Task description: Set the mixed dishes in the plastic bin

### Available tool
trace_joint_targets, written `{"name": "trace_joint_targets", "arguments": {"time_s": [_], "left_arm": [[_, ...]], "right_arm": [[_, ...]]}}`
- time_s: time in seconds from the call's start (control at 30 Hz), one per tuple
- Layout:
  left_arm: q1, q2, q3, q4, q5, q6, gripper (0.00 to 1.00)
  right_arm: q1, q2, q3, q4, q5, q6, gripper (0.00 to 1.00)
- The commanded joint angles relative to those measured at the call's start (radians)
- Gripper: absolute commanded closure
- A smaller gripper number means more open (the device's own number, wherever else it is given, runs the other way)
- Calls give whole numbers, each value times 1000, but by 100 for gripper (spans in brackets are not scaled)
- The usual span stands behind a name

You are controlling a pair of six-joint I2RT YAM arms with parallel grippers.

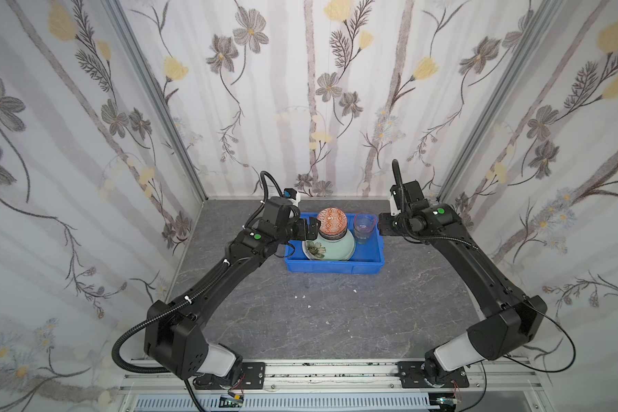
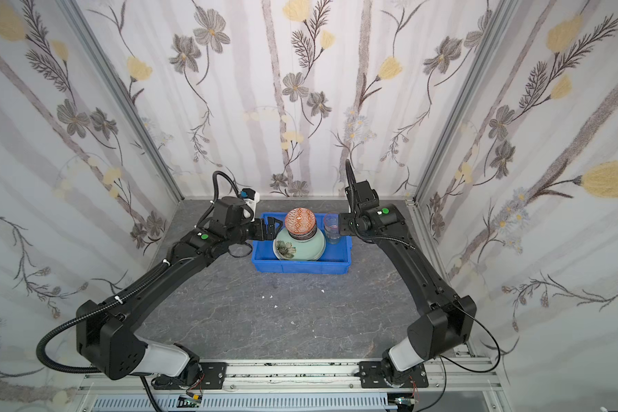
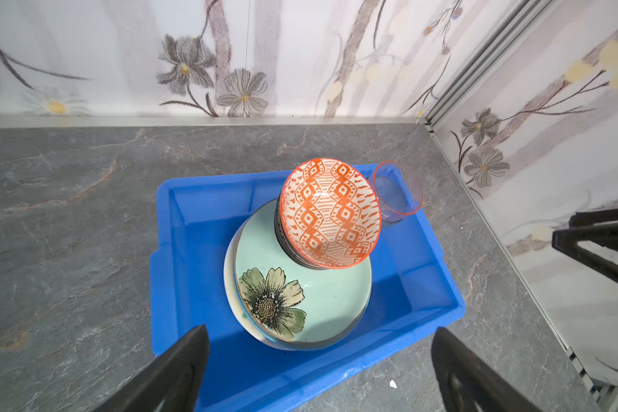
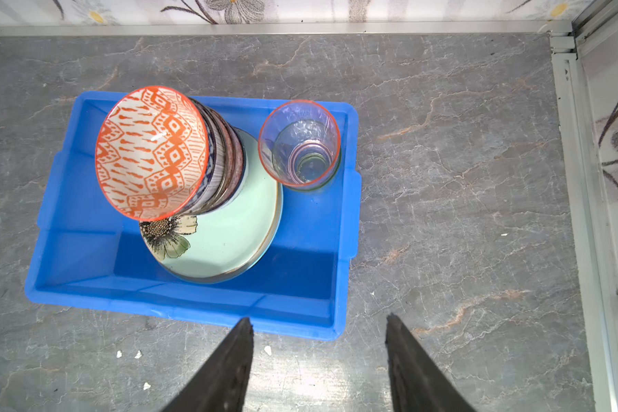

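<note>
On the grey, stone-patterned desk point(image 1: 336, 314), toward the back, sits the bright blue plastic bin point(image 1: 332, 268). We see every dish inside it and none on the desk. The bin looks light and slightly flexible, and we would lift it by its rolled rim. The mint green plate point(image 3: 329, 303), painted with a flower, lies on other plates whose edges just show. We judge them stiff, heavy and breakable, best pinched at the rim. On it stands a tall stack of small bowls capped by the orange bowl point(image 3: 330, 212), which looks glazed, slippery and liable to topple. Just beside the stack, in the bin's back right corner, the clear pink tumbler point(image 4: 298, 142) is stacked with a green one, both light and slick. Our left gripper point(image 3: 320, 331) and right gripper point(image 4: 318, 318) hang spread and empty.
</note>
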Motion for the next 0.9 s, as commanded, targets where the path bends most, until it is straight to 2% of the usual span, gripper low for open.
{"name": "trace_joint_targets", "arguments": {"time_s": [0.0, 0.13, 0.23, 0.27, 0.43, 0.57, 0.63, 0.7, 0.87], "left_arm": [[1, -84, -92, 131, -46, 20, 0], [1, -233, -214, 192, -165, 8, 0], [1, -351, -294, 222, -281, -9, 0], [1, -384, -313, 226, -311, -15, 0], [1, -561, -437, 232, -485, 7, 0], [1, -671, -546, 245, -623, 53, 0], [0, -723, -606, 288, -651, 120, 0], [1, -754, -651, 340, -672, 186, 0], [4, -740, -689, 393, -710, 226, 0]], "right_arm": [[1, -105, -111, 141, -26, -8, 36], [-1, -237, -253, 194, -34, -8, 27], [-2, -307, -321, 203, -24, -4, 13], [-2, -329, -346, 213, -22, 0, 1], [-3, -440, -460, 290, -67, 5, 0], [-4, -525, -542, 350, 0, 21, 0], [-4, -568, -586, 382, 61, 22, 0], [-6, -605, -635, 442, 67, -18, 0], [-5, -647, -698, 526, 76, -55, 0]]}}
